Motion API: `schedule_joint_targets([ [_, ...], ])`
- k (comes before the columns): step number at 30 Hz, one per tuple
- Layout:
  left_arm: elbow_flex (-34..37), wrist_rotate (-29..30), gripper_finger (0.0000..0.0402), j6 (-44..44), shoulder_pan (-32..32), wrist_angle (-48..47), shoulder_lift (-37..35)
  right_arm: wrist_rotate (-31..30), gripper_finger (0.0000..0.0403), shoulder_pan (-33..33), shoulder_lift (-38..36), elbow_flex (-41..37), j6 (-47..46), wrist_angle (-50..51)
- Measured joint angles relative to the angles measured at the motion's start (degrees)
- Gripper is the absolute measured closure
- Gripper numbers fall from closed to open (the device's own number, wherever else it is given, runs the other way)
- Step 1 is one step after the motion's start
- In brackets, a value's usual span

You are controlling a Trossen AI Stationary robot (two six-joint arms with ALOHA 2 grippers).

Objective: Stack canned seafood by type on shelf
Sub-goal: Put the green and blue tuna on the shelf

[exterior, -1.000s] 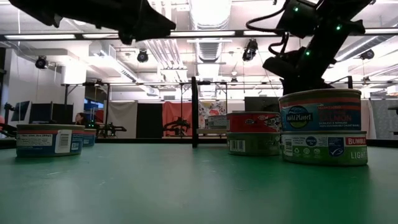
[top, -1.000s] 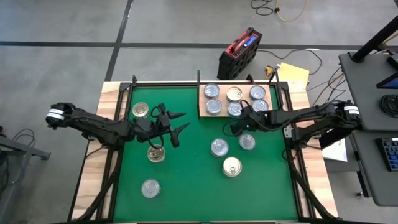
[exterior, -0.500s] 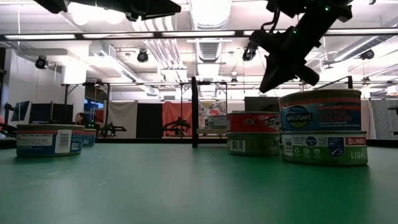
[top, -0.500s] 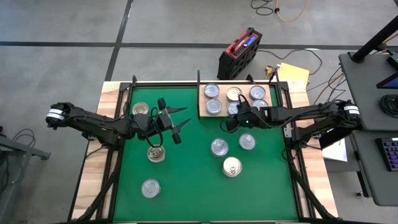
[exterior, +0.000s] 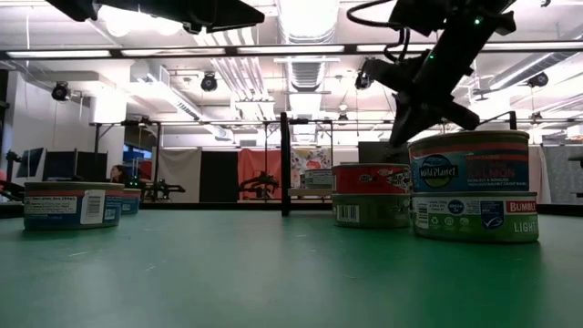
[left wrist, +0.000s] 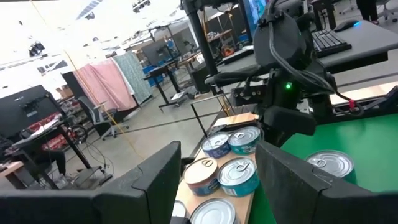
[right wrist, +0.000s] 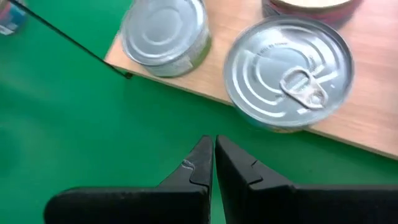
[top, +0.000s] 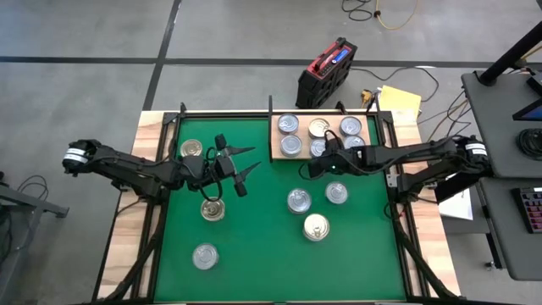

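Six tins sit on the shelf (top: 326,135), a pale board at the far edge of the green mat (top: 271,254), toward the bench's right corner: three in the back row, with a gold-lidded tin (top: 318,127) in the middle, and three in front, the middle and right ones partly hidden by the right arm. In the right wrist view two silver-lidded tins stand at the shelf's front edge, one (right wrist: 288,70) with its pull tab showing and another (right wrist: 165,34) at the shelf's corner. Six more tins lie loose on the mat: a silver pair (top: 298,201) and (top: 336,193) near the middle, a pale gold one (top: 316,226) just in front of them, a silver one (top: 205,256) toward the near left corner, a gold one (top: 212,208) left of centre, and another gold one (top: 191,150) near the far left corner. The right hand (right wrist: 213,155) hangs over the mat just off the shelf's front edge, its fingers pressed together and holding nothing. The left hand (top: 244,166) hovers over the mat's left half, beside the far-left gold tin, fingers spread apart and empty.
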State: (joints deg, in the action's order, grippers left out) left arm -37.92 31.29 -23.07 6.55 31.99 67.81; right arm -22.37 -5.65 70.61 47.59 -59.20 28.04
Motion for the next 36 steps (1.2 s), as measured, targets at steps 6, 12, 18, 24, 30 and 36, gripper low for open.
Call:
schedule_joint_targets([
  [6, 0.07, 5.67, 0.0210, -0.45, 0.00, -0.02, 0.00, -1.29, 0.0394, -0.12, 0.77, 0.02, -2.72, 3.61],
  [12, 0.07, 11.34, 0.0210, -0.65, -0.02, -0.11, 0.00, -1.33, 0.0394, -0.37, 0.96, 0.02, -3.67, 5.69],
  [18, 0.09, 13.53, 0.0209, -3.59, -0.02, -0.32, 0.00, -0.31, 0.0394, -0.35, 3.36, 0.02, -3.23, 6.18],
  [24, 0.11, 16.21, 0.0210, -5.94, -0.09, -0.37, 0.00, -0.33, 0.0394, -0.69, 7.90, -0.01, -3.23, 5.79],
  [30, 0.11, 16.20, 0.0209, -6.27, -0.25, -0.37, -0.02, -1.76, 0.0394, -2.24, 8.83, 0.04, -3.22, 5.47],
  [36, 0.18, 16.21, 0.0210, -6.27, -0.31, -0.52, -0.02, -3.12, 0.0394, -4.60, 8.60, 0.04, -1.29, 4.91],
])
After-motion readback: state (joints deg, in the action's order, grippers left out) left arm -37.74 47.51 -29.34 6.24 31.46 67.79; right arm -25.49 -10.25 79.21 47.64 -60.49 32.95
